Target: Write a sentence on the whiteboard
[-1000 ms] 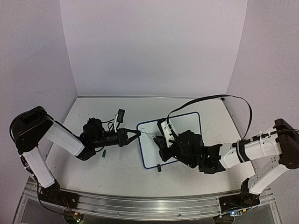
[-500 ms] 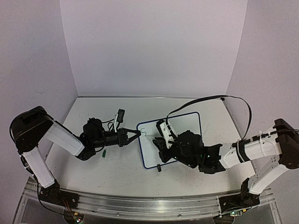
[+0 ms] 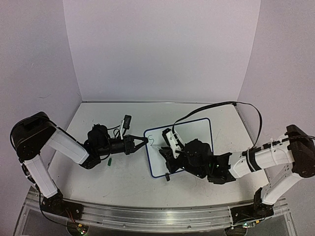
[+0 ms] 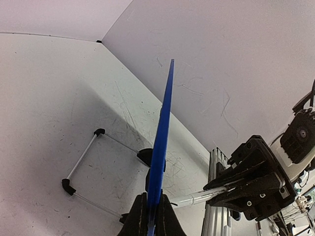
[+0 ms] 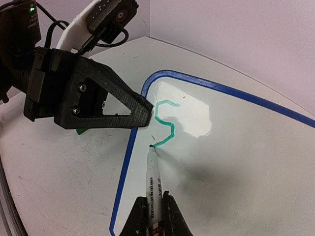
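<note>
L tool (image 3: 143, 142) pinches whiteboard (image 3: 197, 130) rim; R tool (image 5: 153, 202) holds marker (image 5: 153, 172), tip on it.

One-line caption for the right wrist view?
The right gripper holds a marker tip-down on the whiteboard at the foot of a green S, while the left gripper clamps the board's edge.

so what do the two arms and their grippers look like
The left arm and right arm have white links between bulky black joint housings. A long black cable loops off the right arm. The left gripper and right gripper are black; the left's fingers are triangular with cut-outs and screw heads.
</note>
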Tool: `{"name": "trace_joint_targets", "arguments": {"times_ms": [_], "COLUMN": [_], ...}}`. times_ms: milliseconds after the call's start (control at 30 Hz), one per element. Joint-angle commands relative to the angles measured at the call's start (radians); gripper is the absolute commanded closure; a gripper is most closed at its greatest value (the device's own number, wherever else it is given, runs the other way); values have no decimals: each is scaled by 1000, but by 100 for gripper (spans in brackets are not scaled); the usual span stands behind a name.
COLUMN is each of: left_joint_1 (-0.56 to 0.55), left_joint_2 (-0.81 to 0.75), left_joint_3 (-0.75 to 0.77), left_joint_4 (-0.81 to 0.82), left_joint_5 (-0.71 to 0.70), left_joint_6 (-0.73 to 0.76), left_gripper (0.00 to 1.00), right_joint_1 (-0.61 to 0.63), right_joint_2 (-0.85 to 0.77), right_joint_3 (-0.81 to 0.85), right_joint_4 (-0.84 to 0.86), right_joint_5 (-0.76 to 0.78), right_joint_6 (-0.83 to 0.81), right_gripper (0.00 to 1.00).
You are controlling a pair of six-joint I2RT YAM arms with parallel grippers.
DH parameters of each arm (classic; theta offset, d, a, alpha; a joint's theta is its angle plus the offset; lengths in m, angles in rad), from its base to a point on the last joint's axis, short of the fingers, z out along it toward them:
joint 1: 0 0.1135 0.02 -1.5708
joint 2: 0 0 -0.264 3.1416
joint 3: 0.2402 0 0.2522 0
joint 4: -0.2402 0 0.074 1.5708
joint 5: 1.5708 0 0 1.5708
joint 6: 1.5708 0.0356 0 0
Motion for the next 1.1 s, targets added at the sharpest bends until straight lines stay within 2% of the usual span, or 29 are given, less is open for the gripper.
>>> {"name": "trace_joint_targets", "arguments": {"times_ms": [0,233,400,533,767,1067], "left_joint_1": [-9,-9,-9,-9,-9,-9], "left_joint_2": [-29,-29,-25,-22,-23,-20], "left_joint_3": [-11,-16,-22,-27,-26,-25], "left_joint_4": [37,37,37,37,35,35], "left_joint_5": [48,45,40,42,50,55], "left_joint_6": [-24,-23,-20,-21,-29,-29], "left_gripper": [100,100,100,100,100,100], "right_joint_1": [-6,-5,-5,-7,-10,-10], "right_joint_2": [36,40,-85,-153,-77,-83], "right_joint_3": [39,63,11,-36,9,13], "right_joint_4": [-13,-7,-8,-10,24,44], "right_joint_5": [28,43,10,39,60,85], "right_joint_6": [10,2,15,17,-22,-39], "right_gripper": [100,100,100,100,100,100]}}
